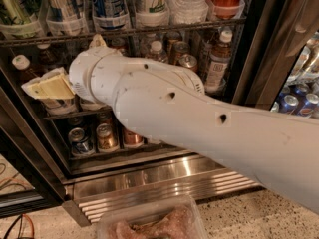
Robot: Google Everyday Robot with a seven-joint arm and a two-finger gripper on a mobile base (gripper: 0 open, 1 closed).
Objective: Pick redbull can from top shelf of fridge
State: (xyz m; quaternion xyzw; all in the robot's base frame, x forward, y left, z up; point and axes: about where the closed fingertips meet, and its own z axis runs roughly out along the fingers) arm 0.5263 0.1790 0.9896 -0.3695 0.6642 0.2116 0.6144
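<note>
Rising from speckled floor (279, 210), the fridge (164, 177) has the hand (44, 87) at mid-rack.

Single camera; close behind the arm (199, 128); faces down at the fridge (149, 178) front | gripper (47, 87) frame-left, before the fridge

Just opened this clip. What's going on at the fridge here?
A white robot arm reaches across the front of the fridge. Its pincer sits at the left, level with the rack of bottles just below the top shelf. The redbull can stands in a clear holder on that top shelf, almost straight above the pincer, untouched. The pick is not yet done.
</note>
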